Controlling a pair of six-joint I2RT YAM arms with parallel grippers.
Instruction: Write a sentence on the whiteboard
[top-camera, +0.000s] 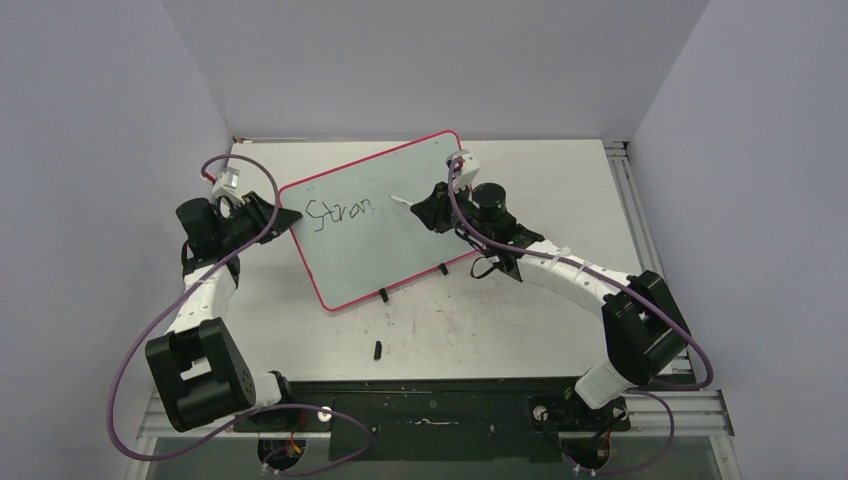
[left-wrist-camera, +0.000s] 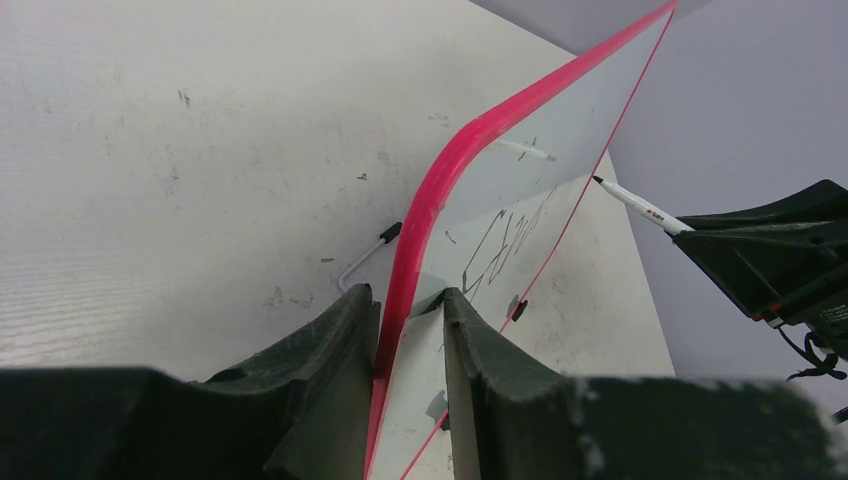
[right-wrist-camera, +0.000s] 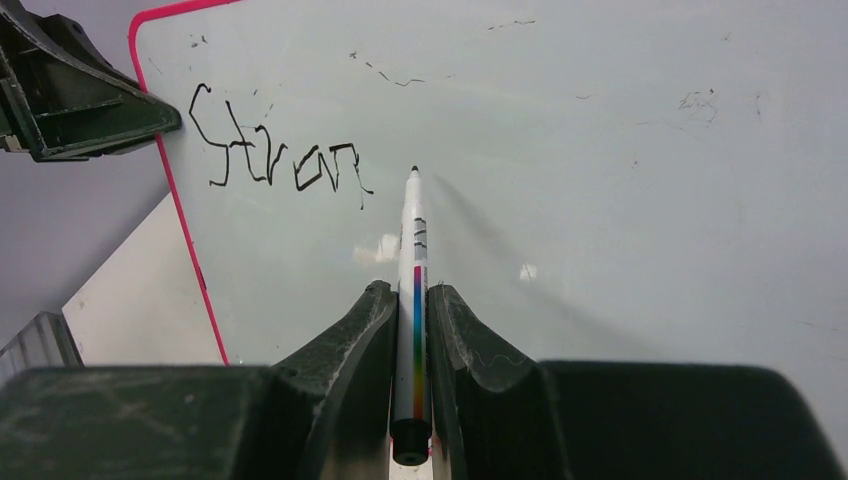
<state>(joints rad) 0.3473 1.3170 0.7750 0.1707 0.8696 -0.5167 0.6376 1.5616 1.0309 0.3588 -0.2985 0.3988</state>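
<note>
Currently my left claw (left-wrist-camera: 408, 302) is closing on the whiteboard (top-camera: 400, 250) rim, right claw (right-wrist-camera: 412, 293) clamps the marker (right-wrist-camera: 413, 232); hard strokes might twist the board loose.

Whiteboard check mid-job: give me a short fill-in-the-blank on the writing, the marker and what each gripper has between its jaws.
1. The sentence on the whiteboard reads "____" at this point.
2. The jaws of the right gripper are shut on the marker, whose tip, in the right wrist view, sits just ____ of the last letter.
3. The jaws of the left gripper are closing on the rim of the ____.
Missing words: Stron; right; whiteboard.
</note>
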